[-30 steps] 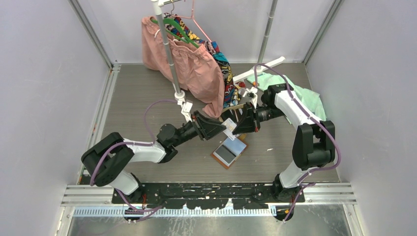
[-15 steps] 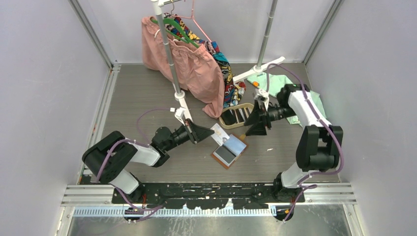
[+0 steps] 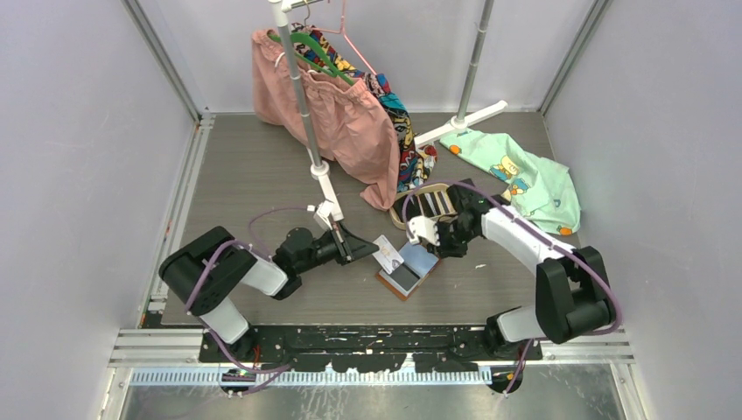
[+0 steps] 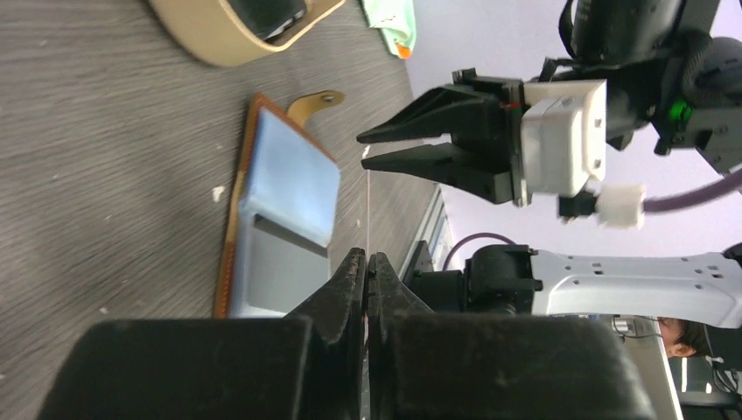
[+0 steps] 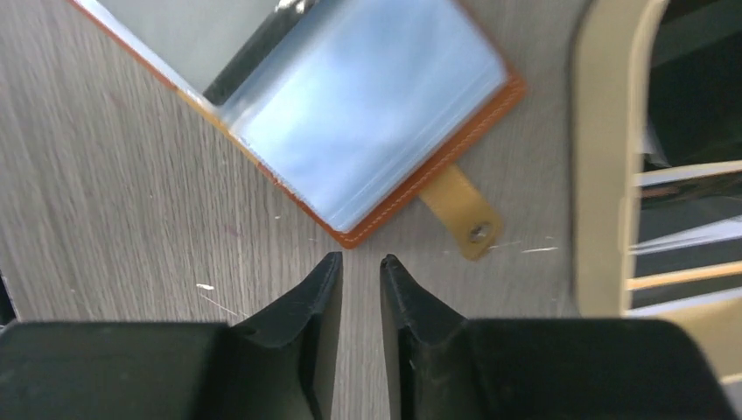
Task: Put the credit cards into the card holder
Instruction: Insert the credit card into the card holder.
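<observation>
Left gripper (image 4: 366,262) clenches a whitish plastic card (image 3: 388,254) between its jaws, just beside the tan leather card holder (image 3: 409,273). Right gripper (image 5: 360,262) stands parted, grasping nothing.

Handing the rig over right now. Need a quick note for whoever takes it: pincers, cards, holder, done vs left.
Left pincer: shut on one whitish card, held beside the card holder, not in a pocket.
Right pincer: open, empty, low over the table by the holder's snap tab.
Card holder: lying open on the table; can't tell if any pocket is filled.
Other cards: in the beige tray.
Done: one card picked up.
Left: slide it in, then move the tray's cards.
</observation>
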